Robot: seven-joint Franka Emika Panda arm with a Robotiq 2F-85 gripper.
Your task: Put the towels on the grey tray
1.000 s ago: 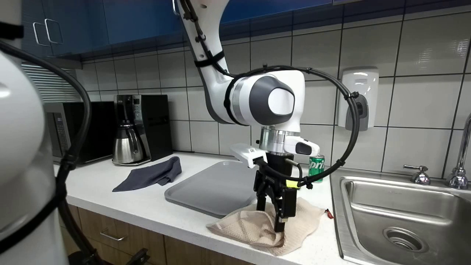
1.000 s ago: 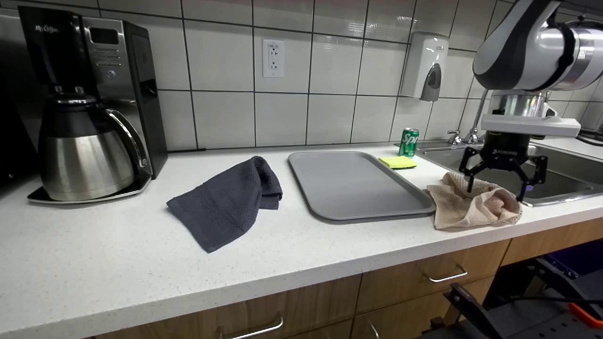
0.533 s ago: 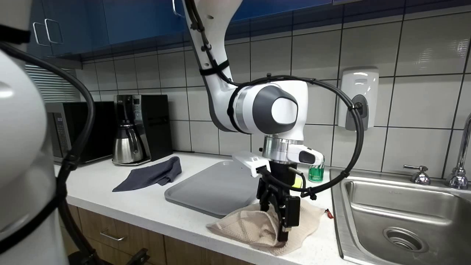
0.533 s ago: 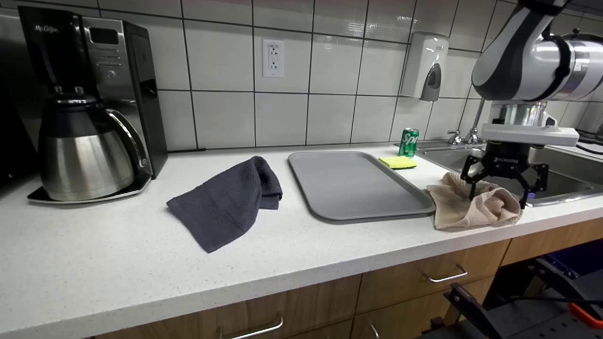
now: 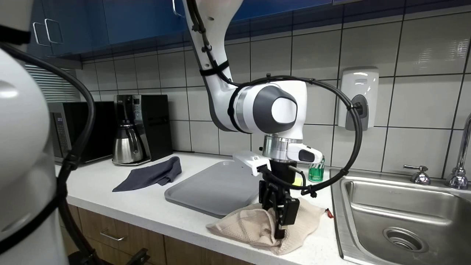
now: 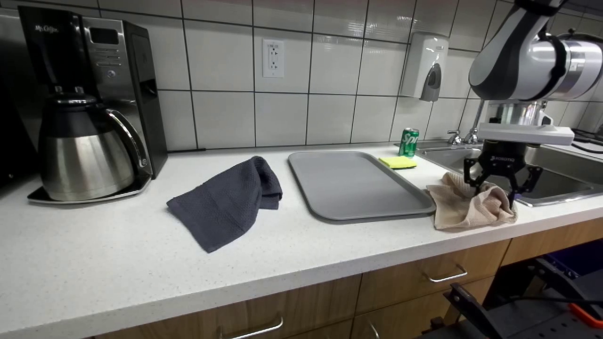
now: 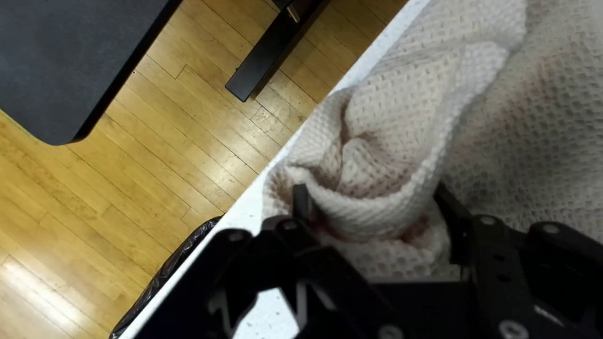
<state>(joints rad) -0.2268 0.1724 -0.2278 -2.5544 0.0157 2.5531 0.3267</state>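
The gripper (image 7: 371, 193) points down into the beige towel (image 6: 454, 207) with its jaws partway apart, neither at full spread nor pressed together; the fingers (image 7: 301, 205) straddle a bunched, raised fold, one on each side, and in the wrist view both look to be against the cloth; the fabric between them is rumpled and rounded rather than pinched flat; the tips are partly hidden in the folds, so how deep they reach I cannot tell; the beige towel lies crumpled on the white counter (image 6: 141, 268), close to its front edge, between the sink (image 5: 397, 200) and the grey tray (image 6: 355, 186); its side comes right up to a corner of the tray, though whether the two touch is hard to make out; past the tray, on the side away from the gripper, the dark navy towel (image 6: 226, 202) rests on the counter just beside it, one end folded up into a hump; in an exterior view a yellow-green sponge (image 6: 398, 163) lies near the tray's edge, with a green can (image 6: 409, 142) upright just behind it; a soap dispenser (image 6: 425, 66) hangs on the tiled wall (image 6: 221, 52); beyond the dark navy towel stands a coffee maker (image 6: 113, 84) with its steel carafe (image 6: 89, 162)
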